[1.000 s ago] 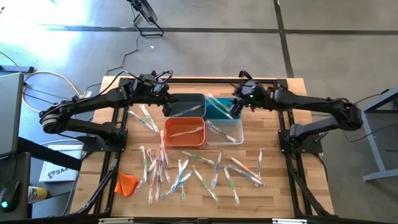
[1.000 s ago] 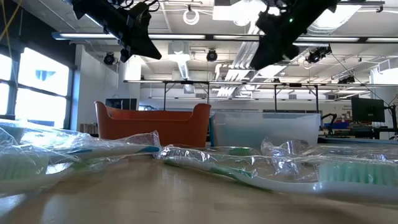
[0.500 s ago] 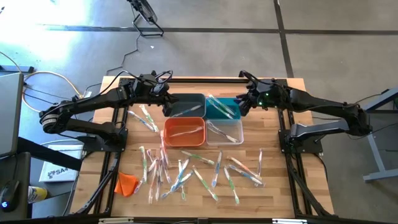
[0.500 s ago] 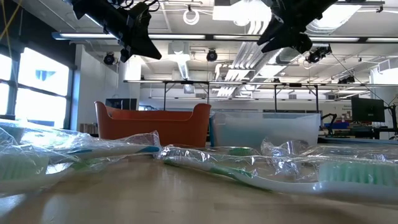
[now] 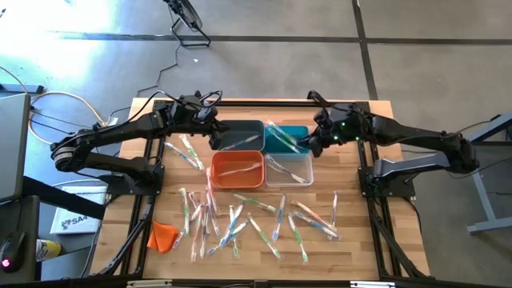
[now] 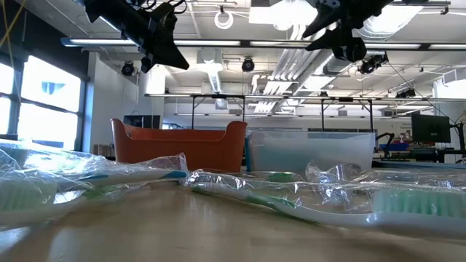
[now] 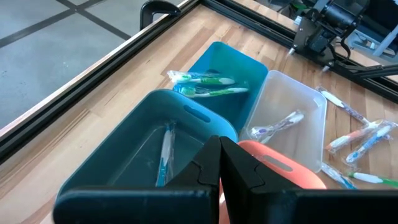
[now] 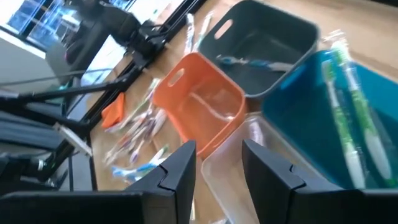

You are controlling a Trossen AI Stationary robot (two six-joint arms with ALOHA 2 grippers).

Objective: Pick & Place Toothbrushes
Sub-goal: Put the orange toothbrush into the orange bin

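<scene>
The right hand (image 5: 314,142) hangs above the desk (image 5: 352,248) just off the outer edge of the teal bin (image 5: 293,133), its two fingers (image 8: 180,167) parted with a narrow gap and nothing between them. The left hand (image 5: 213,138) hovers over the near end of the dark grey bin (image 5: 244,130), fingers pressed together and empty.

Most of the toothbrushes (image 5: 240,222) lie scattered in their clear wrappers across the front half of the desk, with a few more beside the left arm. Two green-handled ones (image 7: 205,86) lie across the teal bin. One blue one (image 7: 163,155) lies in the dark grey bin, one lies in the clear bin (image 5: 300,170), and one in the orange bin (image 5: 224,178). The four bins sit touching in a square at the back of the desk. A small orange cloth lump (image 5: 162,235) sits at the front left.
</scene>
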